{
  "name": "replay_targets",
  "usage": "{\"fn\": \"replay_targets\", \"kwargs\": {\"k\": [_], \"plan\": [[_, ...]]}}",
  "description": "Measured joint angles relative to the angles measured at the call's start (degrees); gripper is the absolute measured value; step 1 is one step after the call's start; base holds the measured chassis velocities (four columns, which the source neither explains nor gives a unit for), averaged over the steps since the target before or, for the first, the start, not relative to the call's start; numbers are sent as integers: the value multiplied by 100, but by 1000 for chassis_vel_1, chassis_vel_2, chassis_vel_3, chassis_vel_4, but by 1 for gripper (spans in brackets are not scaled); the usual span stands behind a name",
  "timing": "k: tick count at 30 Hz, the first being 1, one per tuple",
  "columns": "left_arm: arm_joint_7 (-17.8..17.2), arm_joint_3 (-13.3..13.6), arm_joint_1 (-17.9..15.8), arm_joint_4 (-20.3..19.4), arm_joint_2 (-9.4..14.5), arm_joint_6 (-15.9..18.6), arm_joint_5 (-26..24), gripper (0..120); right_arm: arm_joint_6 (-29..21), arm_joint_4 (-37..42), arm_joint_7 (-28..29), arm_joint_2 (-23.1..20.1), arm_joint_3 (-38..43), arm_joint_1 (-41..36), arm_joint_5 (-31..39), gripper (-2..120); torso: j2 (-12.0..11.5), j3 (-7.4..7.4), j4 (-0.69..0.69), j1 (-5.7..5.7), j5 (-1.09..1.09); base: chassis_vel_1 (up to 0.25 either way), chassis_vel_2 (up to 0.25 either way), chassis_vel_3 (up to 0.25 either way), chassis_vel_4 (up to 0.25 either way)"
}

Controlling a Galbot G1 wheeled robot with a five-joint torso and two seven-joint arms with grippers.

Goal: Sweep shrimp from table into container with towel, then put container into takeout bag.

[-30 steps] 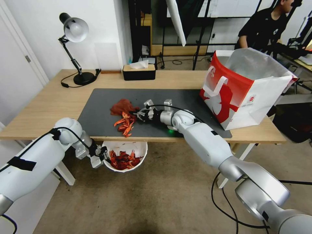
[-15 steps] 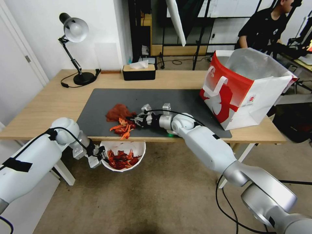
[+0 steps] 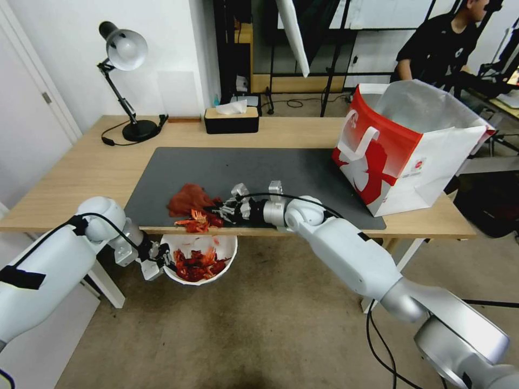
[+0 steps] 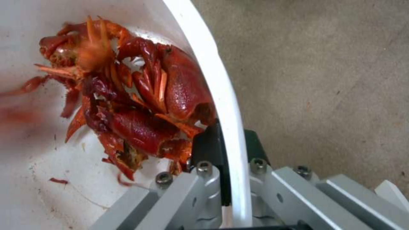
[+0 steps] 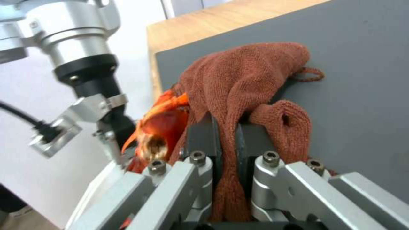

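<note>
Right gripper (image 5: 223, 140), fingers clamped on the rust-red soft towel (image 3: 186, 198), pushes red-orange shrimp (image 3: 195, 222) at the wooden tabletop (image 3: 81, 162) edge; left gripper (image 4: 226, 150), fingers pinching the round white plastic container (image 3: 227, 246) rim below; misaligned, shrimp could miss onto the floor

Seen from the robot's head, looking forward and down across the long light wood-topped table (image 3: 81, 162) to the floor before it. The left wrist camera sits close — peering along its own gripper (image 4: 226, 166), clamped on the rim of the round white plastic bowl (image 4: 221, 92). The right wrist camera looks along the right gripper (image 5: 226, 140), pinched on the dark rust-red cloth (image 5: 243, 73), toward the table's front edge. Both wrist scenes fall within the head view — bowl (image 3: 230, 251) and cloth (image 3: 186, 199) alike.
</note>
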Motion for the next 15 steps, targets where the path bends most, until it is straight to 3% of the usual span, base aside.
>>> {"fn": "replay_targets", "kwargs": {"k": [15], "plan": [[0,-22,61,-76,44,40,-28,0,-32,737,112,-320,-66,-434,87,5,0,1,1,1,0,0,0,0,0]]}}
